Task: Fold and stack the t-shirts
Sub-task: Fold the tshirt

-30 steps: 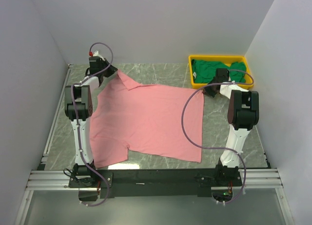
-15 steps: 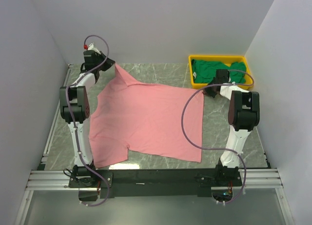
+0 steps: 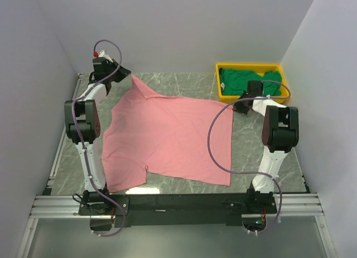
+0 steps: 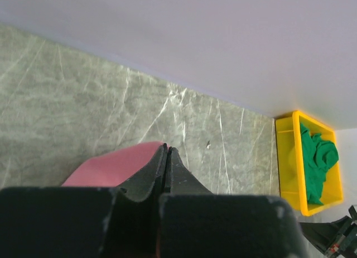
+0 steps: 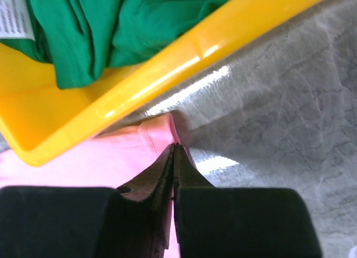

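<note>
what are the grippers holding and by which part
Both pinch the pink t-shirt: left gripper at its far-left corner, right gripper at its far-right corner by the yellow tray.

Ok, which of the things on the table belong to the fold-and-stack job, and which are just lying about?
Part of the job:
- pink t-shirt, spread on the table
- green t-shirt, bunched in the tray
- left gripper and right gripper, each shut on a far corner of the pink t-shirt

Just there:
- yellow tray, only holding the green t-shirt
</note>
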Tool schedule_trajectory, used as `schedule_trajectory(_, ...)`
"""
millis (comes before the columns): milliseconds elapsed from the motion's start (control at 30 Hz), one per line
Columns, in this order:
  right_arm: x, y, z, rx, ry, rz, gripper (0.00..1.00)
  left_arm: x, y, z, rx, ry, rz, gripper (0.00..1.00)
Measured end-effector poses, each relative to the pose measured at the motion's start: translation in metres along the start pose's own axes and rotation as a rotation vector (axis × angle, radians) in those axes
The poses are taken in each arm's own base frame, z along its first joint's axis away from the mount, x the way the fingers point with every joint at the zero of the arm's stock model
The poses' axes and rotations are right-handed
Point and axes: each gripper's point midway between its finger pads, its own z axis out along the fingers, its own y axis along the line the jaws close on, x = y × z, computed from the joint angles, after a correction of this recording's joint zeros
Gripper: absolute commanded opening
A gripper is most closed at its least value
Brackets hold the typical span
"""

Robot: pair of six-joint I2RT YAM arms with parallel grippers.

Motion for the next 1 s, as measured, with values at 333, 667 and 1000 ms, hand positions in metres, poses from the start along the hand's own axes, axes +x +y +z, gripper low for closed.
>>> schedule_trajectory(333,-0.008,-0.003,-0.01,0.055,0.013,-0.175,0.09,0.012,0.008,-0.004,-0.022,0.057,-0.027,0.01)
schedule_trajectory(667,-0.003,0.002,-0.019,0.092,0.014,-0.38,0.38,0.016,0.011,-0.005,-0.034,0.075,-0.029,0.01)
schedule_trajectory(1000,0.125,0.145,-0.065,-0.185,0.073,-0.773,0.57,0.021,0.017,-0.003,-0.05,0.09,-0.037,0.01)
